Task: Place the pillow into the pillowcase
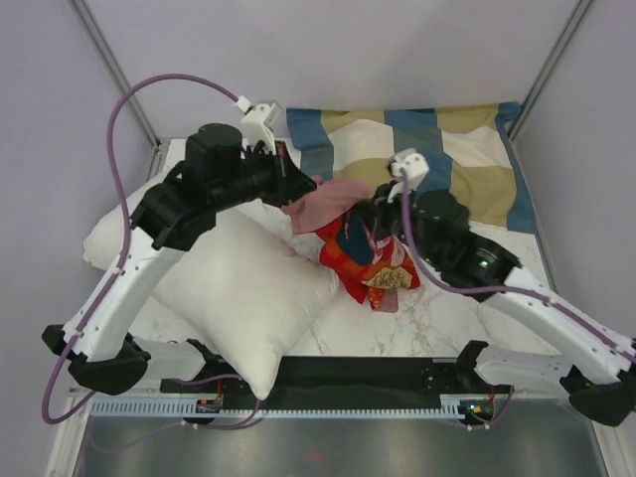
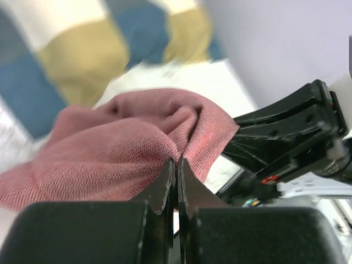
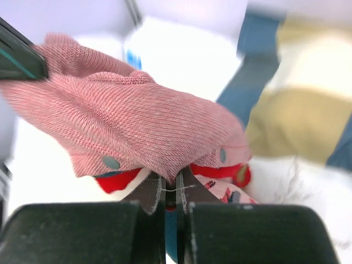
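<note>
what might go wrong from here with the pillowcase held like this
1. Both jaws pinch only thin folds of the pillowcase; pulling apart may slip one free.
2. It is bunched, opening not visible, so both layers might be pinched together.
3. The left arm lies over the pillow and could drag it.

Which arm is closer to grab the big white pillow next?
Left, probably. The left arm reaches over the pillow; the right arm sits farther off. The left fingers and right fingers both pinch the pillowcase, so left must release first.
</note>
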`<state>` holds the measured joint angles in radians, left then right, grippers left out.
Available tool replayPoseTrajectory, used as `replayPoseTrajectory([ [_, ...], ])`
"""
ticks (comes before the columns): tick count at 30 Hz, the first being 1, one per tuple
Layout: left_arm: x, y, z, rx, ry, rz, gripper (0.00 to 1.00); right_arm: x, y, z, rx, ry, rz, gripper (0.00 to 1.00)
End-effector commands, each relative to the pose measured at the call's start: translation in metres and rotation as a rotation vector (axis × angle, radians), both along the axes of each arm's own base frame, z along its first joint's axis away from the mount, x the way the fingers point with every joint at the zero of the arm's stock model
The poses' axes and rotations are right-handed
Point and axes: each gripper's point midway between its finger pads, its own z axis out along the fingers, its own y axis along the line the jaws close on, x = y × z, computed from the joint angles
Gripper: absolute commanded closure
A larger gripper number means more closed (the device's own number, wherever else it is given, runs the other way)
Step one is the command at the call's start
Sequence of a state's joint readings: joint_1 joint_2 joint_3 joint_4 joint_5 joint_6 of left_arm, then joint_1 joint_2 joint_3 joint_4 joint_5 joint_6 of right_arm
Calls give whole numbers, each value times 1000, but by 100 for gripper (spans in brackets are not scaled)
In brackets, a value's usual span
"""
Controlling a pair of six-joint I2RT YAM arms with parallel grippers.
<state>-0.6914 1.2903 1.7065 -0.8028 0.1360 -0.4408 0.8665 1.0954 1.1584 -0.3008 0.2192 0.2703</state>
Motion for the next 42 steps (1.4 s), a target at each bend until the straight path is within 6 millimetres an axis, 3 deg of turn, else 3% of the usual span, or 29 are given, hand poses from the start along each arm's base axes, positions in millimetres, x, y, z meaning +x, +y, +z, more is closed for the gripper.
replayPoseTrajectory([
  [1,-27,-4,71,-114,-136,-132,98,-15,-69,107,143,-221,-176,100],
  [3,-36,-6,86,-151,-150,-166,90,-29,-89,117,156,-236,-187,100],
  [5,-39,-10,79,-156,-118,-184,75,-37,-97,118,142,-221,-182,100],
  [6,-41,-12,73,-150,-98,-190,52,-43,-100,119,144,-218,-170,100],
  [8,-41,-15,48,-110,-62,-166,30,-50,-100,112,142,-187,-143,100],
  [10,-42,-16,33,-79,-66,-152,25,-55,-99,104,144,-154,-126,100],
  [11,-47,-22,9,-42,-36,-165,24,-57,-98,103,149,-145,-116,100],
  [12,-49,-24,11,-55,-70,-164,21,-59,-96,100,147,-135,-100,100],
  [13,-52,-30,-12,-27,-43,-183,20,-60,-95,97,148,-119,-96,100],
  [16,-71,-59,-31,-17,-75,-247,20,-57,-93,90,130,-86,-110,100],
  [17,-91,-73,-36,-8,-95,-292,20,-55,-93,88,135,-68,-128,100],
  [19,-87,-73,-42,28,-206,-194,20,-52,-94,84,137,-49,-153,100],
  [20,-94,-70,-53,67,-223,-160,15,-50,-94,83,135,-42,-163,100],
  [21,-100,-72,-43,85,-364,-106,1,-48,-92,81,143,-23,-171,100],
  [25,-107,-63,-59,145,-480,-44,0,-47,-83,75,135,24,-159,100],
  [28,-110,-65,-52,227,-599,11,0,-46,-81,75,143,35,-164,100],
  [31,-114,-79,-43,309,-673,38,0,-43,-77,70,134,52,-167,100],
  [32,-111,-86,-52,375,-685,48,0,-41,-75,69,131,58,-169,100],
  [33,-110,-91,-42,373,-687,64,0,-42,-74,69,136,60,-166,100],
  [37,-108,-107,-49,439,-699,62,1,-39,-75,72,139,58,-177,100],
  [40,-97,-105,-59,501,-668,98,13,-39,-76,77,139,47,-183,100],
  [41,-88,-104,-62,485,-629,114,29,-39,-77,80,144,44,-182,100],
  [42,-84,-101,-67,495,-605,110,37,-40,-77,80,147,44,-181,100],
])
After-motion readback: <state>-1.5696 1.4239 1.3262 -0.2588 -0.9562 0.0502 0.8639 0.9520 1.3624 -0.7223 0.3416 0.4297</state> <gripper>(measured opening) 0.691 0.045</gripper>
